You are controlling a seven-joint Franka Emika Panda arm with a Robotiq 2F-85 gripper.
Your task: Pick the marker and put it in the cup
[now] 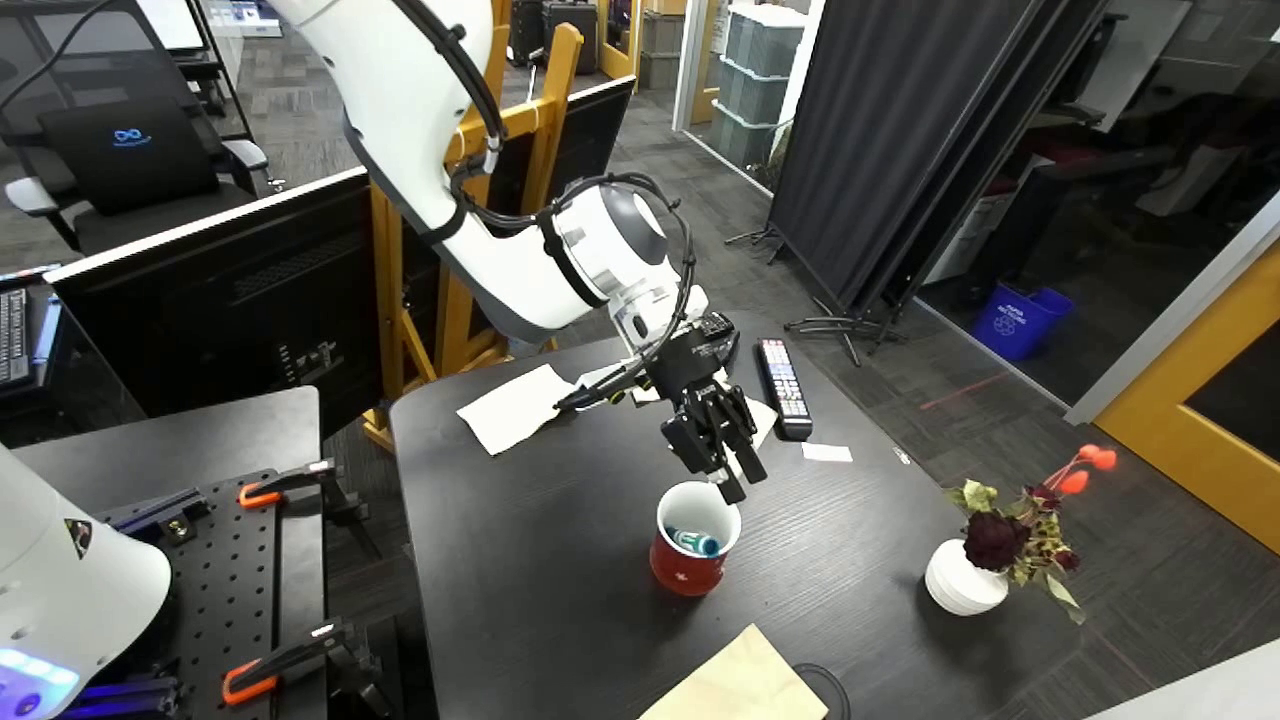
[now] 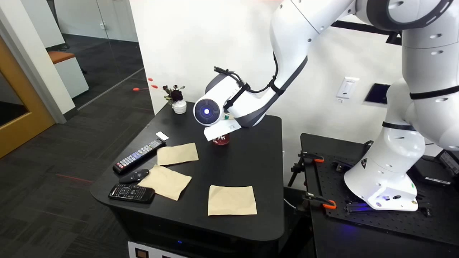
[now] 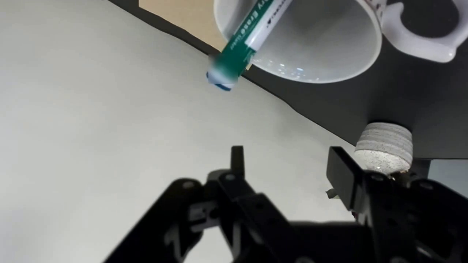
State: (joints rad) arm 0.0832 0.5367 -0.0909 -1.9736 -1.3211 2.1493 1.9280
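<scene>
Marker leaning inside cup, top of wrist view. Fingers hanging spread, lower half. Cup standing on surface, lower middle of exterior view.

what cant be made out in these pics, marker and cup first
Marker: wrist view, one end cut off by the top edge, the other blurred.
Cup: in an exterior view, mostly hidden by the arm and white plate.
White pot: wrist view, its contents mostly covered by the fingers.
Long remote: in an exterior view, button labels too small.
</scene>
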